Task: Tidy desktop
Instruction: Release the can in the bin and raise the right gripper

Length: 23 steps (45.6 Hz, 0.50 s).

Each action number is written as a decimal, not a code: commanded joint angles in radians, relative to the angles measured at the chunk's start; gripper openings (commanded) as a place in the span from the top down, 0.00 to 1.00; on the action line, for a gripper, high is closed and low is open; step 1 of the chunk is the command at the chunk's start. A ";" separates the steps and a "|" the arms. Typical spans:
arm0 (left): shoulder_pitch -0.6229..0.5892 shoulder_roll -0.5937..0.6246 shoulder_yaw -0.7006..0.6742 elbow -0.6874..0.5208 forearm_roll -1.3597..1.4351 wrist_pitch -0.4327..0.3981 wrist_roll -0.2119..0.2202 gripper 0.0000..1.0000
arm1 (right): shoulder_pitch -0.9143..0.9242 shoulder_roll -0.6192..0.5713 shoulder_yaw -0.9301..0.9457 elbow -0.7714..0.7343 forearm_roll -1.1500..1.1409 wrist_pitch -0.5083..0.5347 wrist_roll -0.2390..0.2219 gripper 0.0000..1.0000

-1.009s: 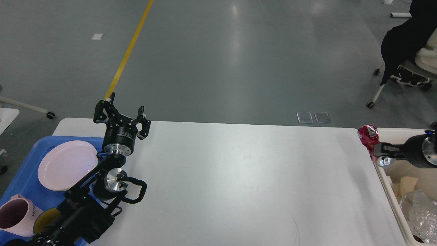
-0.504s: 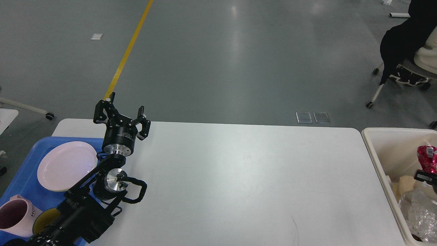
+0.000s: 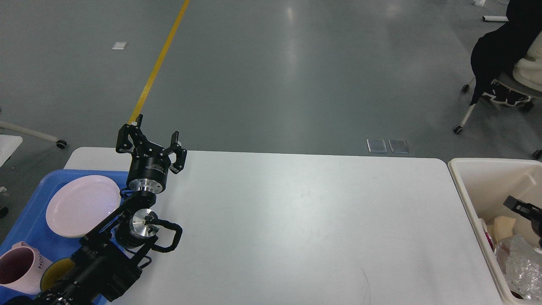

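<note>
The desktop (image 3: 305, 220) is a large white tabletop with rounded corners, and its surface is bare. My left gripper (image 3: 150, 142) is open and empty, pointing up over the table's back left corner. My right gripper (image 3: 524, 217) shows only partly at the right edge, over the cream bin (image 3: 461, 186). One black finger (image 3: 515, 206) is visible and holds nothing, and the jaws look spread. A sliver of a red wrapper (image 3: 490, 240) lies inside the bin by its left wall.
A blue tray (image 3: 29, 220) at the left holds a white plate (image 3: 82, 205), a pink mug (image 3: 19, 264) and a yellow mug (image 3: 55, 273). The bin holds crumpled clear plastic (image 3: 518, 262) and cream pieces (image 3: 504, 224). A seated person on a wheeled chair (image 3: 504, 80) is at the far right.
My right gripper carried the red wrapper from the table's right edge over the bin and let it go; the wrapper now lies in the bin. The left arm has not moved.
</note>
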<state>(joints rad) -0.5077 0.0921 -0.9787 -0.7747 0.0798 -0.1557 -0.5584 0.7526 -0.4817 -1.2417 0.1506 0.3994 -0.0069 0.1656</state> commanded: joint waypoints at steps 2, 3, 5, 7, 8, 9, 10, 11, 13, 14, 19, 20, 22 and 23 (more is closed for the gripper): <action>0.000 0.000 0.000 0.000 0.000 -0.001 0.000 0.04 | 0.108 -0.006 0.263 0.012 -0.001 0.005 0.003 0.00; 0.000 0.000 0.000 0.000 0.000 0.001 0.000 0.04 | 0.122 -0.008 0.304 0.014 -0.001 0.005 0.005 0.00; 0.000 0.000 0.000 0.000 0.000 0.001 0.000 0.04 | 0.148 -0.008 0.390 0.018 -0.001 0.005 0.008 0.00; 0.000 0.000 0.000 0.000 0.000 0.001 0.000 0.04 | 0.178 -0.006 0.480 0.024 -0.001 0.007 0.011 0.00; 0.000 0.001 0.000 0.000 0.000 0.001 0.000 0.04 | 0.195 -0.005 0.531 0.029 -0.001 0.012 0.011 0.00; 0.000 0.000 0.000 0.000 0.000 0.001 0.000 0.04 | 0.211 -0.003 0.586 0.035 -0.001 0.016 0.012 0.00; 0.000 0.001 0.000 0.000 0.000 0.001 0.000 0.04 | 0.223 -0.002 0.643 0.041 -0.001 0.024 0.014 0.00; 0.000 0.000 0.000 0.000 0.000 0.001 0.000 0.04 | 0.237 -0.003 0.707 0.050 -0.001 0.031 0.015 0.00; 0.000 0.000 0.000 0.000 0.000 0.001 0.000 0.04 | 0.251 -0.006 0.838 0.075 -0.001 0.045 0.015 0.00; 0.000 0.000 0.000 0.000 0.000 -0.001 0.000 0.04 | 0.252 -0.009 0.913 0.090 -0.001 0.051 0.015 0.00; 0.000 0.000 0.000 0.000 0.000 0.001 0.000 0.04 | 0.246 -0.047 1.264 0.191 -0.004 0.059 0.017 0.00; 0.000 0.000 0.000 0.000 0.000 0.001 0.000 0.04 | 0.243 -0.054 1.327 0.216 -0.004 0.059 0.017 0.00; 0.000 0.000 0.000 0.000 0.000 0.001 0.000 0.04 | 0.203 -0.069 1.496 0.302 -0.010 0.061 0.017 0.00; 0.000 0.000 0.000 0.000 0.000 0.001 0.000 0.04 | 0.180 -0.074 1.537 0.337 -0.014 0.061 0.017 0.00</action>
<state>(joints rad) -0.5077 0.0922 -0.9787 -0.7747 0.0798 -0.1554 -0.5584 0.9980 -0.5252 -0.0104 0.3367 0.3960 0.0507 0.1822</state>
